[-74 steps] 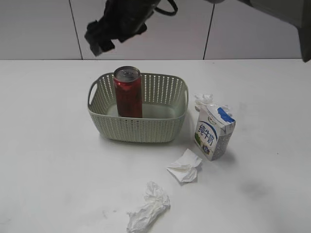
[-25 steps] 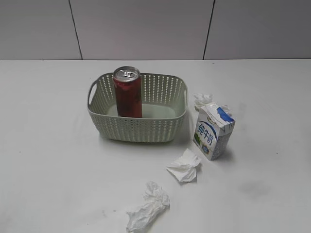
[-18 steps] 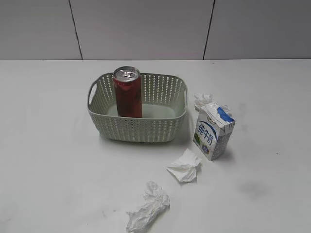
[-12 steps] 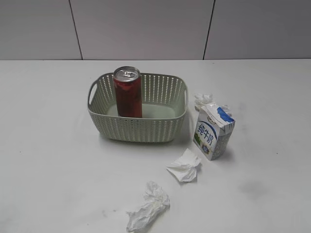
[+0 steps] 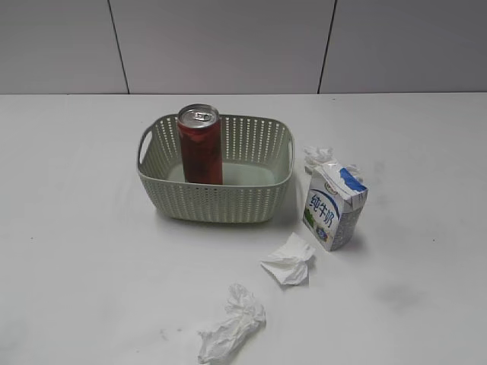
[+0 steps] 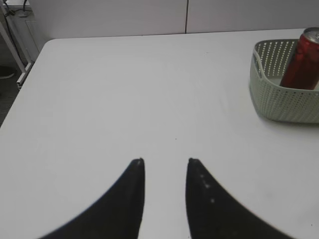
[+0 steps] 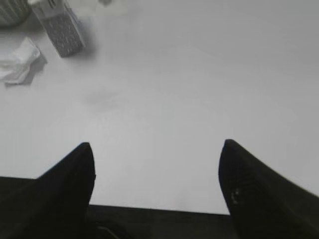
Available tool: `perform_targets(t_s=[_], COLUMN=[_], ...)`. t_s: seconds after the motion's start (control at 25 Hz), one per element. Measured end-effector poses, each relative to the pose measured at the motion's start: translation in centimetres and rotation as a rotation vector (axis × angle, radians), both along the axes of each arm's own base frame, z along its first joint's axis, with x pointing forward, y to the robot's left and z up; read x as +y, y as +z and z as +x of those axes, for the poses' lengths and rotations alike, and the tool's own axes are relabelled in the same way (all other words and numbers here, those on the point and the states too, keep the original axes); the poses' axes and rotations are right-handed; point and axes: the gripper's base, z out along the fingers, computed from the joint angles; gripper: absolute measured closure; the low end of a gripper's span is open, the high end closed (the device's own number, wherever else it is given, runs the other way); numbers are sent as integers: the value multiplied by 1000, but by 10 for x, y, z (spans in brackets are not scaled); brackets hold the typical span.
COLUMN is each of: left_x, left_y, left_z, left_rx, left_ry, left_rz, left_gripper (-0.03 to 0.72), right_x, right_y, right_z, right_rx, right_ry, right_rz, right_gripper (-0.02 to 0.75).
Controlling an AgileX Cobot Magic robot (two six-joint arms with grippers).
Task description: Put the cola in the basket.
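Cola can, slim red, silver pull-tab top, upright inside pale green basket at left end; left gripper fingers narrowly parted, right gripper spread wide, both holding nothing.

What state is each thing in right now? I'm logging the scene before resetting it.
cola: upright inside the basket, held by nothing.
basket: upright on the table, holding only the cola.
milk carton: standing right of the basket, top closed.
tissues: three crumpled pieces lying on the table.
left gripper: open, empty, over bare table.
right gripper: open wide, empty.
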Motion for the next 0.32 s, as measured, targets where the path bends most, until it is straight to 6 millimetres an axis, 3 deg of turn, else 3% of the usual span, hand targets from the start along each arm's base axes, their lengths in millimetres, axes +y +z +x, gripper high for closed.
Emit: perform_targets(t_s=[0.32], left_x=[0], left_y=[0], left_z=[0], left_rx=[0], left_ry=[0], left_rz=[0], left_gripper=[457], right_x=[-1], right_y=[5], right_z=[-39], right_rx=[-244], right_ry=[0], right_rz=[9], right_gripper=[153])
